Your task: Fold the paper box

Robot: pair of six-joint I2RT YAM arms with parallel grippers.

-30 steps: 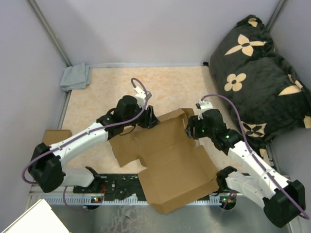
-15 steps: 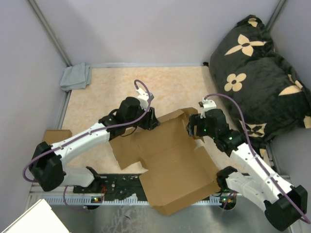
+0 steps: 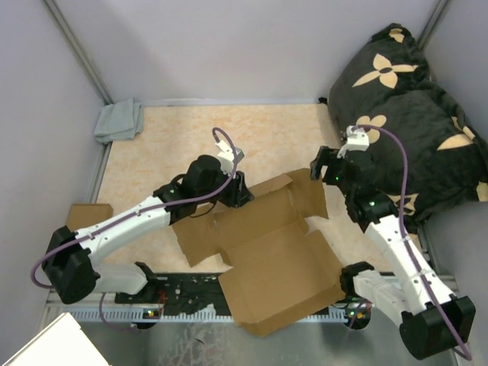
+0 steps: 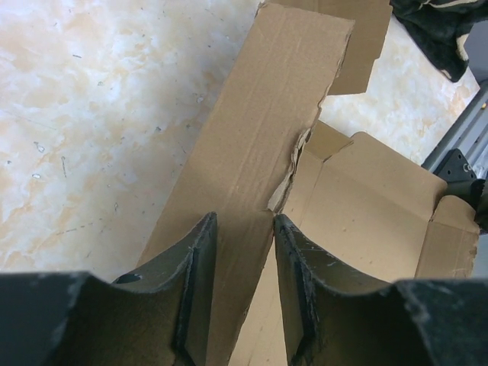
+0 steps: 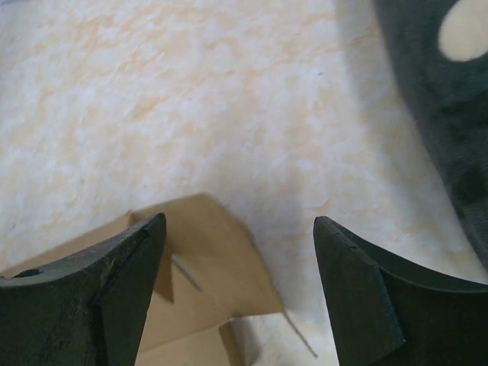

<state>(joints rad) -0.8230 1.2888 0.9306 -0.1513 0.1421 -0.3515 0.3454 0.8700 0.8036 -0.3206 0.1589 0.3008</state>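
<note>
While the grey cloth (image 3: 118, 120) lay in the table's (image 3: 168, 145) far left corner, the left gripper (image 4: 240, 221) stood astride a far flap of the paper box (image 3: 274, 252), fingers slightly apart; whether they pinched it, I could not tell. The box lay unfolded at the near middle. The right gripper (image 5: 238, 223) hovered wide apart, empty, near the flowered pillow (image 3: 412, 114).

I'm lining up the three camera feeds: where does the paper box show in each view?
Top external: the paper box lies opened out at lower centre.
Left wrist: the box fills the centre and right.
Right wrist: only a box corner shows, lower left.
Shared landmark: the black floral cushion, at the right in every view.
</note>
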